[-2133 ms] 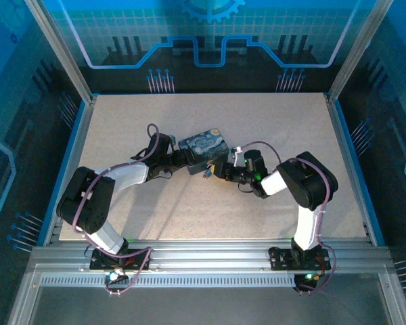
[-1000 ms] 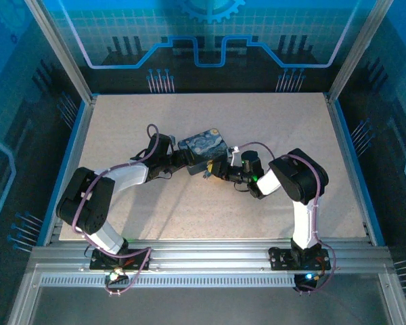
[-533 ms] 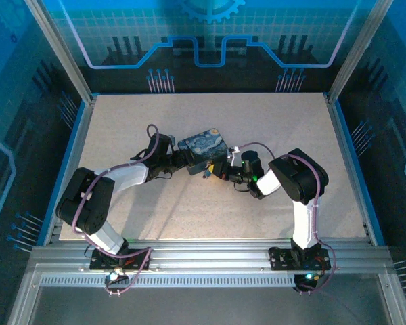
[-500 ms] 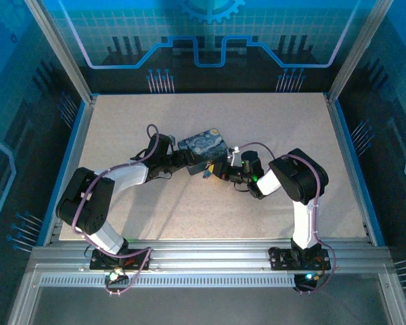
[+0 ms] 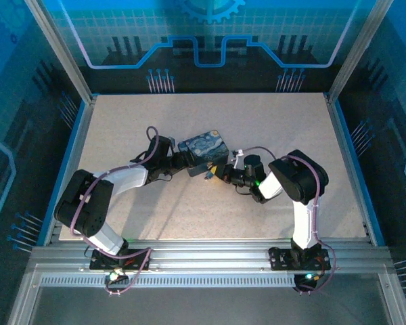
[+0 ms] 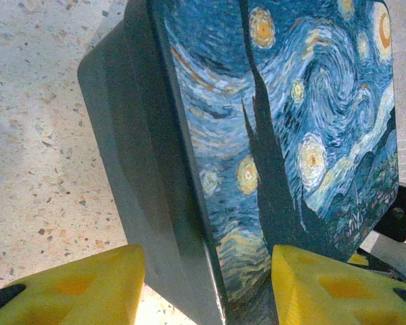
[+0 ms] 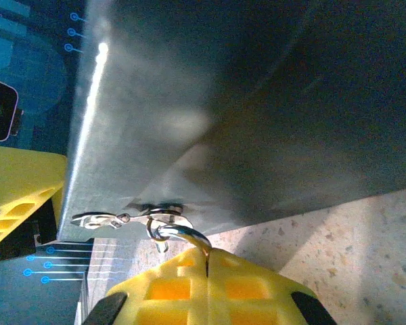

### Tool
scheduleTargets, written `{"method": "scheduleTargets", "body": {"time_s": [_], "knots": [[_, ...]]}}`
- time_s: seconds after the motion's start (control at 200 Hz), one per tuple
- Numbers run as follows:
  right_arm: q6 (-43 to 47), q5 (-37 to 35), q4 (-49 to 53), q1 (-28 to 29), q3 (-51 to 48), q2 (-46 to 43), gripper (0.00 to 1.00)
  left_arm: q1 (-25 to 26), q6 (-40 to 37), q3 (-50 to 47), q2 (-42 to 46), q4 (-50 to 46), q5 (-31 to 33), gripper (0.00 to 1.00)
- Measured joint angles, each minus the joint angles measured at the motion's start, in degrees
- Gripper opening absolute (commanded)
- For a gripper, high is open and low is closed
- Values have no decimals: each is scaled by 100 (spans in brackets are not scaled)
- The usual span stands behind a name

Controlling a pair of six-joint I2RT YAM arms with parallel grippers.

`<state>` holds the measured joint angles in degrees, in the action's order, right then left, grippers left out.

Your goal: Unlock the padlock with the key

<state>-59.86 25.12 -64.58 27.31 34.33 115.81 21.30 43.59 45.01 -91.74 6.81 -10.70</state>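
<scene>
Two yellow, waffle-moulded fingers (image 7: 155, 291) of the right gripper (image 7: 206, 284) are pressed together with only a seam between them, pinching a thin silvery ring (image 7: 181, 233). That ring links to the key (image 7: 132, 218), a small metal piece lying against the lower edge of the box (image 7: 243, 101), whose smooth dark wall rises just beyond. The left gripper (image 6: 208, 288) has its blocky yellow fingers set wide apart with the box's end between them. A bright sliver of table (image 6: 34, 135) shows beside one finger, and I cannot tell whether they squeeze the block. Its face is a glossy print of swirling blue sky, yellow stars and a dark cypress, and its corners are rounded. From above, the box lies near the middle of the speckled, stone-like table, with the left gripper at its left end and the right gripper at its near right corner.
</scene>
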Motion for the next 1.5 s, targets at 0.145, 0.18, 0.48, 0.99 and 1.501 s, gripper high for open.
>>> {"method": "scheduleTargets", "body": {"time_s": [0.145,0.18,0.48,0.99,1.501], "knots": [[-319,-66,-101,-11,-59,0,0,94,4,-35,33,15,63,53],[-393,-70,-116,-20,-76,0,0,109,7,-44,37,20,79,54],[-986,-203,-393,-74,-221,0,0,149,107,-68,55,13,83,57],[-1250,-522,-494,-188,-455,-109,0,179,98,-94,232,-343,83,69],[103,-605,1526,-409,-997,-2151,0,101,-376,-94,1646,-1259,621,81]]}}
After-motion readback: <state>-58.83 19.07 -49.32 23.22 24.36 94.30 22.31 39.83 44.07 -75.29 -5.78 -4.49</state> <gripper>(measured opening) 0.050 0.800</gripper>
